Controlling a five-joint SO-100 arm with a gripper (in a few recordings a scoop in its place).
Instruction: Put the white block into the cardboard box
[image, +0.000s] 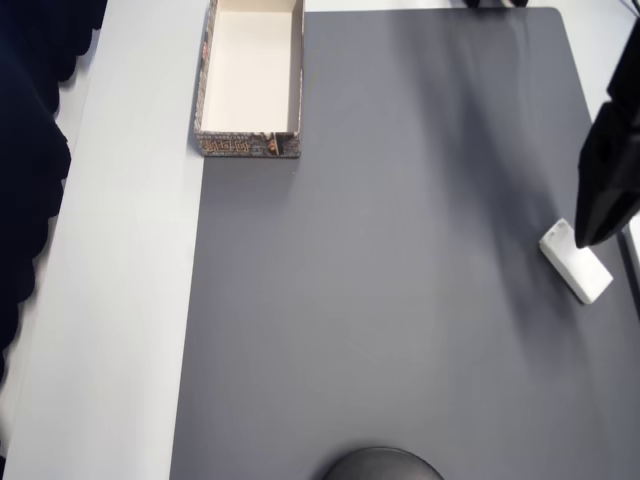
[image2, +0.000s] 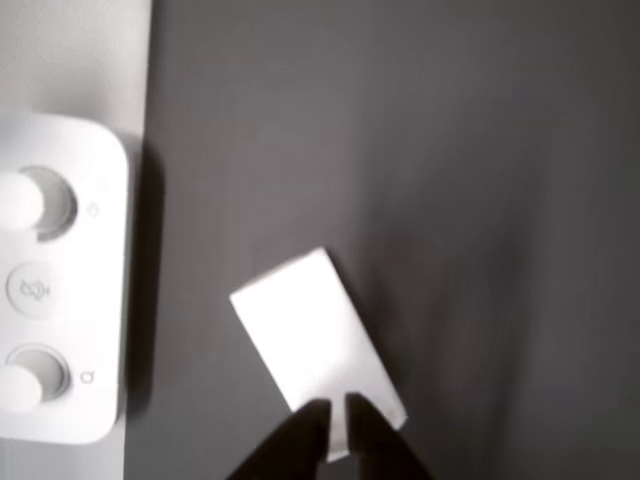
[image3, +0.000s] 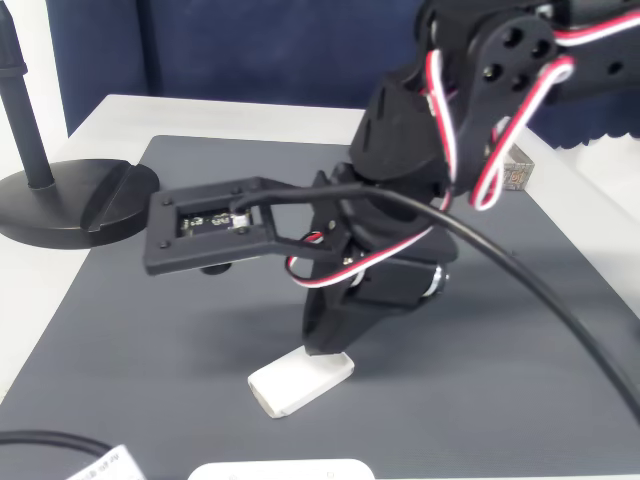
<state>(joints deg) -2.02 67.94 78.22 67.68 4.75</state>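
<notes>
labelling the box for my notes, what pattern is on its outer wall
A brown and grey mottled print on the cardboard box, cream-white inside; clearest in the overhead view.

Your white surface (image: 120, 300) carries a grey mat (image: 380, 300): cardboard box (image: 250, 70) upper left, white block (image: 576, 262) right edge.

This looks like a lab or office workbench set up for robot recording. A dark grey mat (image: 400, 300) covers most of a plain white table (image: 120, 300), a round black stand base (image3: 70, 200) with an upright pole sits at the mat's corner, and a dark blue curtain (image3: 270, 50) hangs behind (no household furnishings). A white button device (image2: 50, 280) lies beside the mat's edge.
</notes>
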